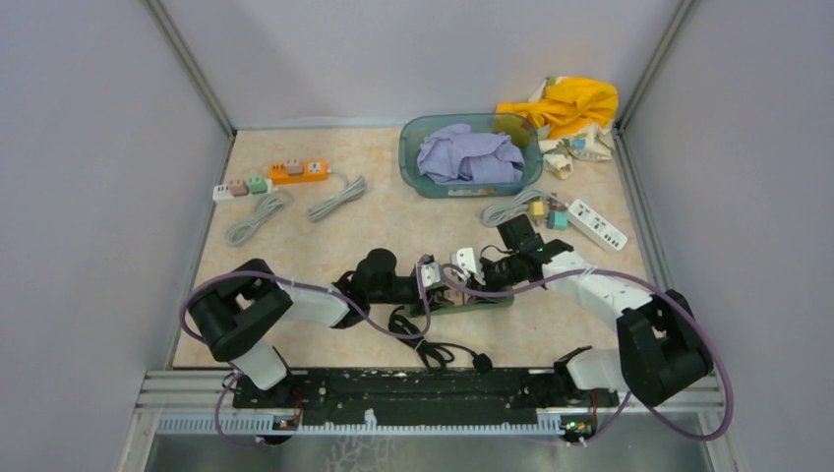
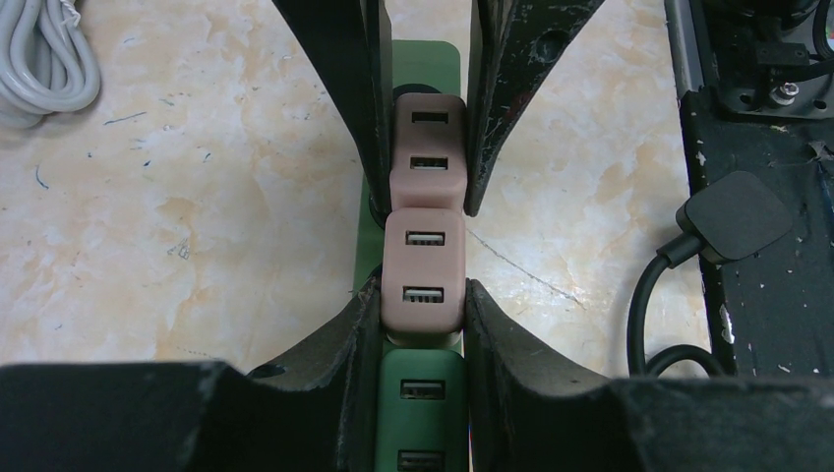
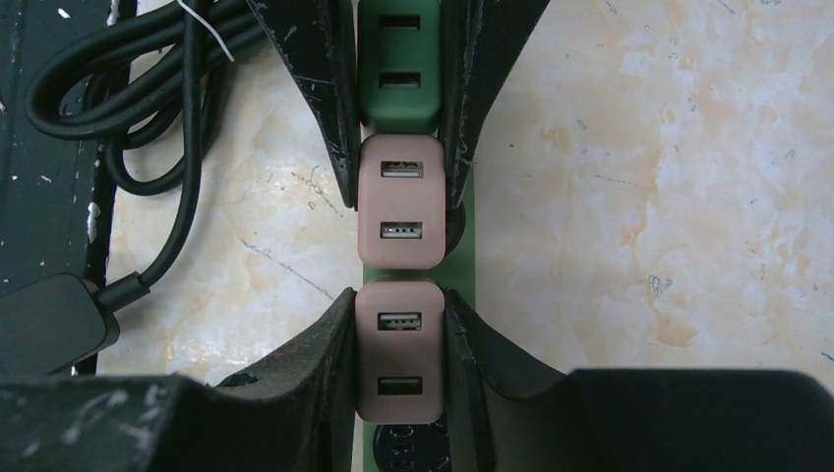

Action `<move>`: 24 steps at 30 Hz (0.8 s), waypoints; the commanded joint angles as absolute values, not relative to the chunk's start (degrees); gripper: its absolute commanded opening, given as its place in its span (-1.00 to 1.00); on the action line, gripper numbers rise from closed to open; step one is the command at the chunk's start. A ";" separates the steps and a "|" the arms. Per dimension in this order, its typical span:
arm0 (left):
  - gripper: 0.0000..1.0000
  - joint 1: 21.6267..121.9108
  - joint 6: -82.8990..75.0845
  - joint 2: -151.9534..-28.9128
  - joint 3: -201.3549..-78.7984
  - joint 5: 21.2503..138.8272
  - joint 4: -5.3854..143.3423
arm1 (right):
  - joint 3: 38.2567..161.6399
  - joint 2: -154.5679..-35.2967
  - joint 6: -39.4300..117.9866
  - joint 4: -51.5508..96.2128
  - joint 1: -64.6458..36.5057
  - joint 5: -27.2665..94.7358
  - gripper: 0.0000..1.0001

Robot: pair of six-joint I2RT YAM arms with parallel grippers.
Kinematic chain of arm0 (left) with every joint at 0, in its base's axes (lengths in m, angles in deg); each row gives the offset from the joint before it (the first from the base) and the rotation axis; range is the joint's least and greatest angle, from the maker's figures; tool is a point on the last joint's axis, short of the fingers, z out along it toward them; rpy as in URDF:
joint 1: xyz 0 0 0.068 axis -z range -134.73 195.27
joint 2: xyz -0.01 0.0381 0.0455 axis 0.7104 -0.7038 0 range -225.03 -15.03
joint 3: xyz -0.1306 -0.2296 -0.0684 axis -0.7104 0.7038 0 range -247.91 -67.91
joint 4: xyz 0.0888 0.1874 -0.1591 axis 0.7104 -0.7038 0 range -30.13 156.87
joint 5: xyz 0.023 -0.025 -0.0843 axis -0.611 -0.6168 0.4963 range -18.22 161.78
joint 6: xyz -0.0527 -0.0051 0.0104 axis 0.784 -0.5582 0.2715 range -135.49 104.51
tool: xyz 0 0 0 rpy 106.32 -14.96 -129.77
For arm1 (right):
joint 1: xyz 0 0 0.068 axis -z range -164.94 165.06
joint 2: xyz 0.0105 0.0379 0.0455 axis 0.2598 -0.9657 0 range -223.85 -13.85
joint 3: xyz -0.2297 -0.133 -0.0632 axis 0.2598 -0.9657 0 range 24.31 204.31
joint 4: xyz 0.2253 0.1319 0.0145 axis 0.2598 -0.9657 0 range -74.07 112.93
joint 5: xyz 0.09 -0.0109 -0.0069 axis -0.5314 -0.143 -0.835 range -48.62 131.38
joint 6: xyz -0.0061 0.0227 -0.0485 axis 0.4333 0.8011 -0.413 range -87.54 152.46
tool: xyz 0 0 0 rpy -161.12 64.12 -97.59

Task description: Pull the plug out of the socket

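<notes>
A green power strip (image 1: 484,303) lies mid-table with three plugs in a row: a green plug (image 2: 423,413), a middle pink plug (image 2: 423,275) and an end pink plug (image 3: 398,349). My left gripper (image 2: 421,295) is shut around the green plug, and its fingertips (image 2: 369,295) also press the near end of the middle pink plug. My right gripper (image 3: 398,300) is shut on the end pink plug, which sits in the strip (image 3: 462,246). The two grippers face each other, left (image 1: 425,280) and right (image 1: 462,267), tips almost touching.
A black cable with a black plug (image 2: 733,216) lies near the front rail. A teal basket (image 1: 408,147) with purple cloth, a yellow cloth (image 1: 565,103) and a white power strip (image 1: 597,223) are at the back right. An orange strip (image 1: 298,171) and grey cords (image 1: 339,197) are at the back left.
</notes>
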State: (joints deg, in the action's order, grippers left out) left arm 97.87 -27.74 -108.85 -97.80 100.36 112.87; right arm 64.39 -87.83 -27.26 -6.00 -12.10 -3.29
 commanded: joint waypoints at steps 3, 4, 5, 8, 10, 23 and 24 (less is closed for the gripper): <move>-0.99 97.69 -27.71 -110.92 -96.39 100.08 103.58 | 67.84 -84.43 -30.18 -3.00 -9.90 -13.62 -1.00; -0.99 97.72 -27.78 -110.92 -96.31 100.12 103.61 | 67.70 -84.03 -32.30 -4.56 -9.88 -14.09 -1.00; -0.99 97.73 -27.79 -111.01 -96.37 100.16 103.52 | 67.45 -83.85 -34.28 -6.06 -9.90 -14.97 -1.00; -0.99 97.66 -27.90 -111.39 -96.73 100.16 103.44 | 67.47 -84.87 -36.65 -8.16 -10.66 -17.33 -1.00; -0.99 97.70 -27.80 -111.44 -96.95 100.20 103.44 | 68.21 -85.75 -36.13 -8.10 -12.20 -16.92 -1.00; -0.99 97.70 -27.31 -112.33 -97.20 100.39 103.32 | 66.59 -83.73 -22.46 5.42 -11.98 -10.91 -1.00; -0.99 97.68 -27.34 -112.26 -97.23 100.34 103.22 | 66.85 -83.54 -23.81 4.16 -11.06 -11.15 -1.00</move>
